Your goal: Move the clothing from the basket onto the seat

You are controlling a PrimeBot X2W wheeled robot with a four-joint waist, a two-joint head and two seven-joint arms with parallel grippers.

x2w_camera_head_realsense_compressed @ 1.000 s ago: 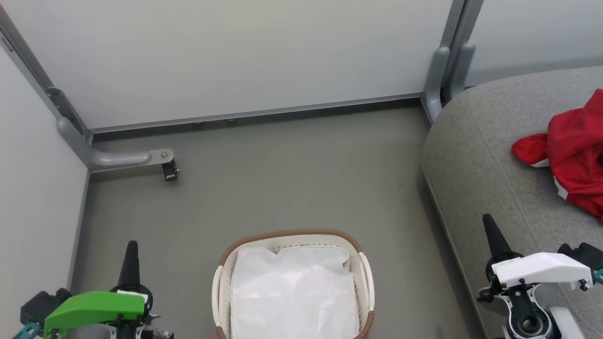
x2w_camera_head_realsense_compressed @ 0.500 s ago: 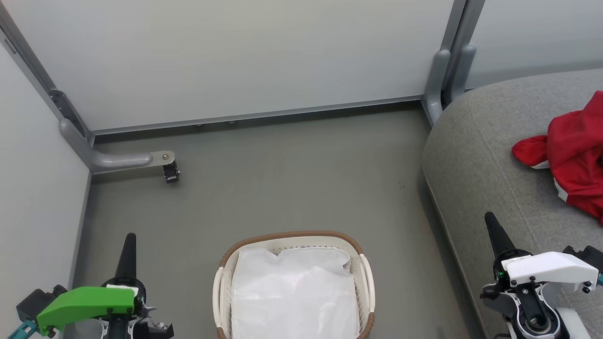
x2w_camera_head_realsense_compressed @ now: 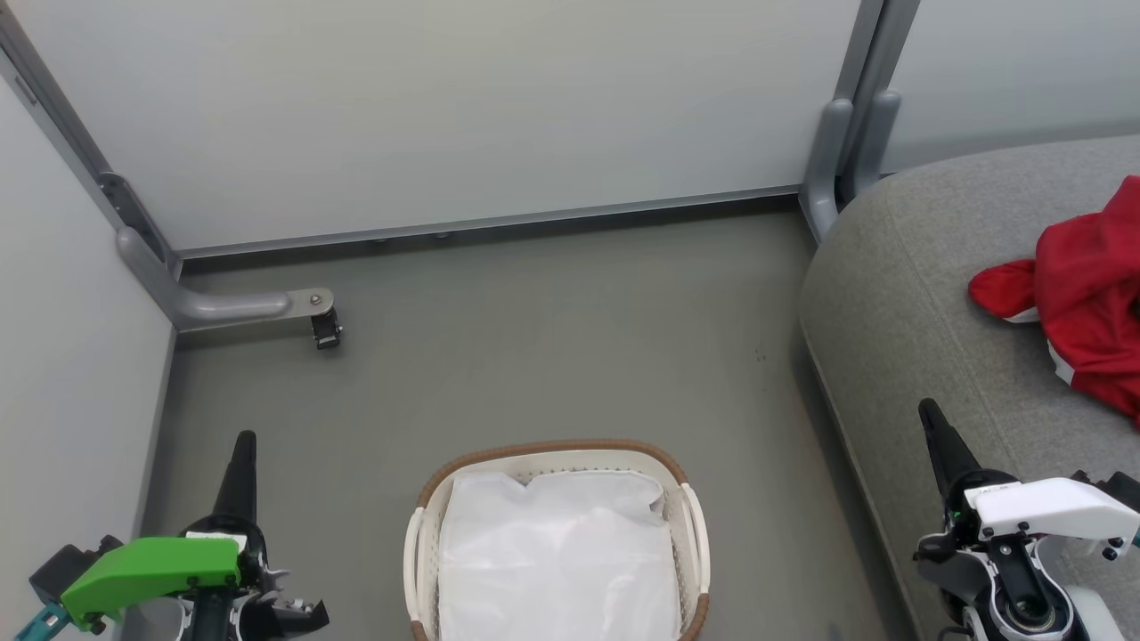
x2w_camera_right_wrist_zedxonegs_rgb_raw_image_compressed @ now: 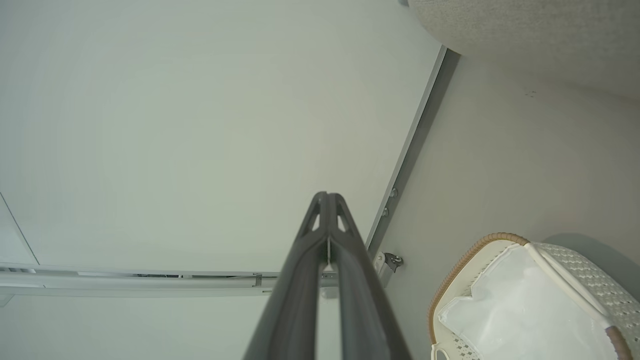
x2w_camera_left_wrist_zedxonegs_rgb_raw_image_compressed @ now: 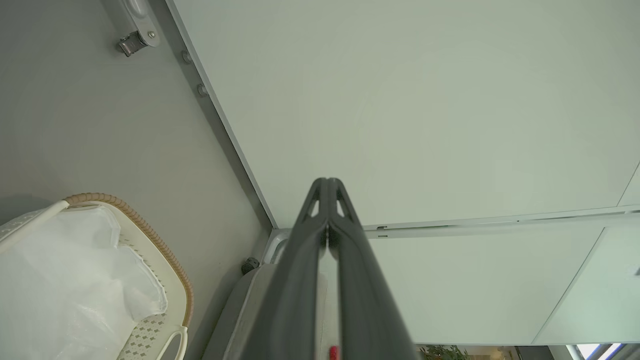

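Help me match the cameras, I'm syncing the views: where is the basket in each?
Head view: basket at bottom centre.
Left wrist view: basket in the lower left corner.
Right wrist view: basket in the lower right corner.
Shared landmark: the caster at the wall's foot.

Lab test bay around me, pale partition panels (x2w_camera_head_realsense_compressed: 463, 107), grey metal feet (x2w_camera_head_realsense_compressed: 232, 307), smooth grey floor (x2w_camera_head_realsense_compressed: 552, 338), 1 sofa (x2w_camera_head_realsense_compressed: 899, 294) on my right.

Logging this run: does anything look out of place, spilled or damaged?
Nothing stands out. The clothing lies crumpled on the seat, the basket stands upright on the floor with its liner inside, and the left gripper and right gripper are shut, empty.
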